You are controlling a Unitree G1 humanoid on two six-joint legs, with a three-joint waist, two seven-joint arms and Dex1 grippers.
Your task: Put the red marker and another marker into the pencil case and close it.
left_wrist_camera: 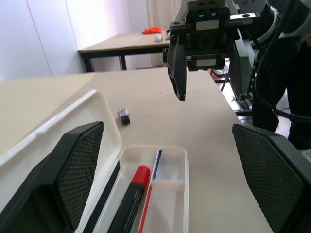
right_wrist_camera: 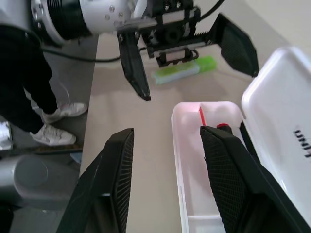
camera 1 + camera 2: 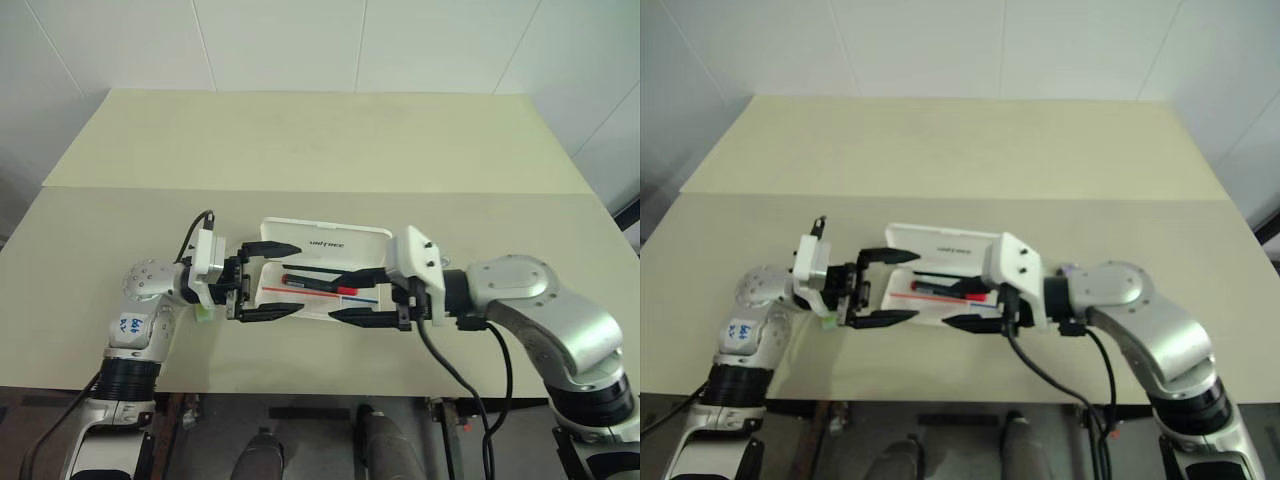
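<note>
The left gripper (image 3: 268, 281) is hanging wide open and empty at centre left of the head view, its fingers straddling the left end of the open pencil case (image 3: 320, 240), while the right gripper (image 3: 368, 295), partly open and holding nothing, is facing it across the case's right end. The red marker (image 3: 318, 286) is already lying in the case's tray, and the lime-green marker (image 2: 183, 71) is resting on the table (image 3: 300, 140) just under the left wrist. Judging by this layout, the left gripper should be dropping onto the green marker's middle and pinching it across its width before lifting it over the tray wall.
</note>
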